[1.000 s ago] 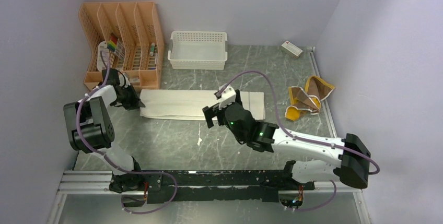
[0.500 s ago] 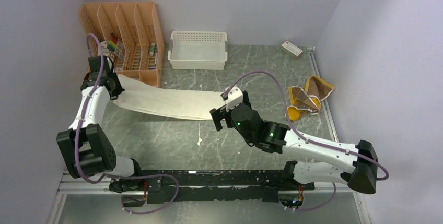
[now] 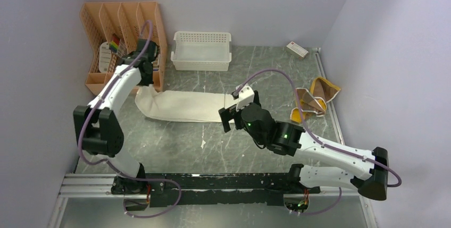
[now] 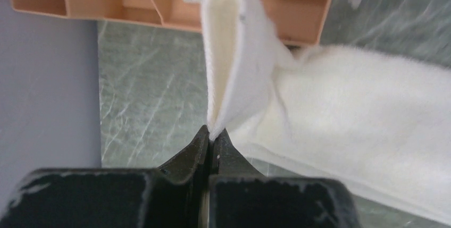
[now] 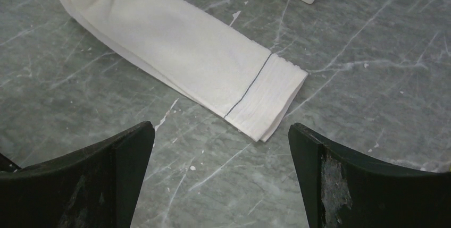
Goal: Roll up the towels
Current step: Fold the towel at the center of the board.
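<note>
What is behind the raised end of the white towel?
The orange organizer stands behind the white towel, whose end the left end effector pinches. The cloth covers part of its front.

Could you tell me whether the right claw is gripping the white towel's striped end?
No, the right claw is open above the white towel, whose striped end lies flat.

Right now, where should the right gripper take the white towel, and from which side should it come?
Probably the striped short end of the white towel. It lies flat on the table, free, its edge facing the right gripper, whose jaws stand open. Come low from that edge, sliding one finger under. The left gripper pinches the other end.
</note>
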`<control>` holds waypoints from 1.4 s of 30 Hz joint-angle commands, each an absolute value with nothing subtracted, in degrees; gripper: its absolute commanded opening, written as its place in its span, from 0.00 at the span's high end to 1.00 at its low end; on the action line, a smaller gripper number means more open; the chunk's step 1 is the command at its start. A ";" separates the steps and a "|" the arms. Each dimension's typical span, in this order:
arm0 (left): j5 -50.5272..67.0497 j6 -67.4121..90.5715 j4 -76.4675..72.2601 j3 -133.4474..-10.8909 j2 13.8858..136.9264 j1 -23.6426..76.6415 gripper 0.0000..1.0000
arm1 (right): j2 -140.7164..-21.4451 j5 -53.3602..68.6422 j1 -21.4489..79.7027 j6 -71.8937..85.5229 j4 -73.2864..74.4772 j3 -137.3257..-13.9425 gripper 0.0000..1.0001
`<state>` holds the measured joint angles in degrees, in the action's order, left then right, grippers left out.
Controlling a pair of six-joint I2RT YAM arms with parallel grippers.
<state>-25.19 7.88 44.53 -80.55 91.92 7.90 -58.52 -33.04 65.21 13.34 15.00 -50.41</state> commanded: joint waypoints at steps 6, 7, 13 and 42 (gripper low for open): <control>-32.44 15.19 61.64 -91.24 102.39 22.07 0.93 | -52.87 -35.20 64.96 16.32 21.39 -51.94 0.00; -31.37 16.57 62.77 -92.59 103.86 23.98 0.93 | -52.53 -35.57 64.96 16.59 21.97 -51.87 0.00; -22.90 19.59 59.71 -96.23 109.28 34.05 0.93 | -49.19 -37.31 64.95 18.74 25.42 -51.50 0.00; 0.51 31.01 44.96 -107.59 126.00 44.96 0.93 | -36.04 -42.00 64.95 27.48 37.84 -53.55 0.00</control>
<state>-4.32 28.71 48.82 -106.56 125.38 43.83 -36.62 -40.40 65.21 25.96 35.97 -53.60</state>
